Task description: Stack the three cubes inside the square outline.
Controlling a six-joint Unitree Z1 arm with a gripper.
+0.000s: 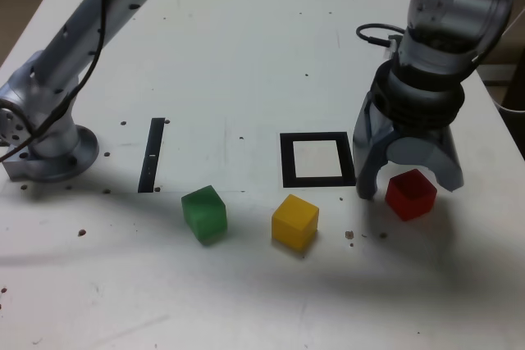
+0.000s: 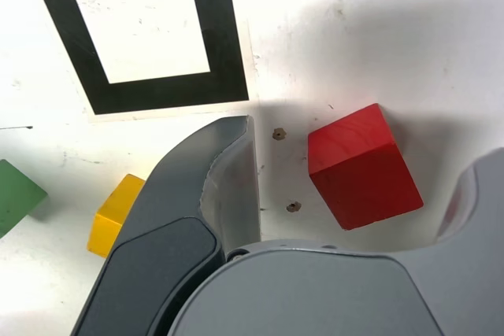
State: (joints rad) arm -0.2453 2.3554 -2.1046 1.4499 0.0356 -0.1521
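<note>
Pincer (image 1: pixel 408 188): spread wide, straddling red cube (image 1: pixel 411 193), no finger touching yet.
Red cube: on counter (image 1: pixel 246 55), just beside square outline (image 1: pixel 317 159) on exterior view's right, turned askew to the fingers.
Handling: likely light, rigid, smooth-sided; could slip or twist if pinched on corners.
Hold: two opposite flat faces, mid-height.
Yellow cube (image 1: pixel 294 220), green cube (image 1: pixel 203 213): near outline, apart.
Outline: empty, nothing stacked.

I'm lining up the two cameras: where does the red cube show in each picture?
Exterior view: the red cube sits at the exterior view's right, between the open pincer jaws.
Wrist view: the red cube lies between the two jaws, touching neither.
Shared landmark: the square outline, beside the cube in both.
</note>
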